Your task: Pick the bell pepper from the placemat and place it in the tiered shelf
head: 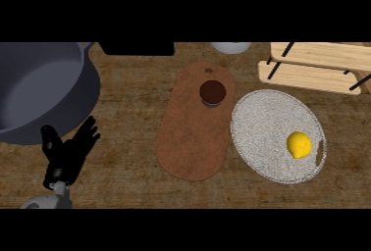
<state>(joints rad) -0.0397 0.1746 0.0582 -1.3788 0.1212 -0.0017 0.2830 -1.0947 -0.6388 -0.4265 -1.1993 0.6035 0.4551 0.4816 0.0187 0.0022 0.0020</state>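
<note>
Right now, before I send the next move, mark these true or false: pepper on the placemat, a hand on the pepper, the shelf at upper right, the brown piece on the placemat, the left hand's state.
1. The yellow bell pepper lies on the grey oval placemat. True.
2. A hand is curled round the pepper. False: no hand touches it; the right hand is out of view.
3. The wooden tiered shelf stands at the upper right, beyond the placemat. True.
4. The dark brown round object sits on the placemat. False: it sits on the brown cutting board.
5. The left hand is open beside the grey pot. True.
</note>
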